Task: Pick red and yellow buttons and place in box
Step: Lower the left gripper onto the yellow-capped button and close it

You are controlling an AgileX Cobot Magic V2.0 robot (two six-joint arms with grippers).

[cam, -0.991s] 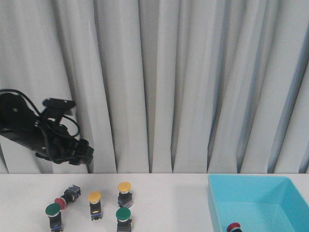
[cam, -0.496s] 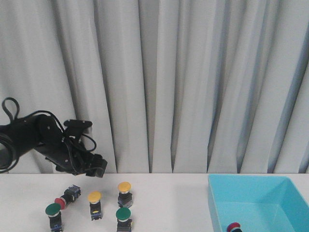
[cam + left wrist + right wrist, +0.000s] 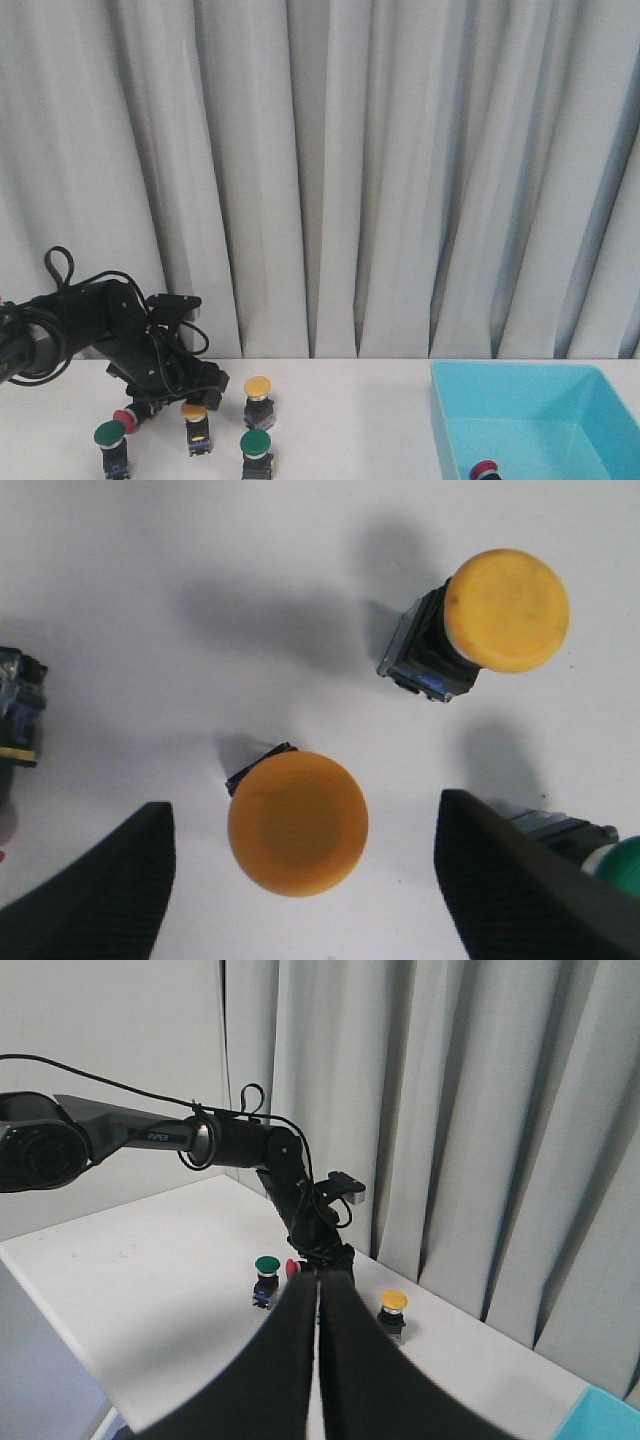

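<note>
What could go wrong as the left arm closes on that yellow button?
The left gripper has its jaws open on either side of a yellow button, but neighbours crowd it. The green button sits right against one jaw, so closing might nudge it. The second yellow button is also close by. An off-centre squeeze could tip the target.

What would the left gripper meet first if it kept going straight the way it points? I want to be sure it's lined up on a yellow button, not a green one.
Most likely the yellow button centred between the open left gripper's fingers; the green one sits outside them.
</note>
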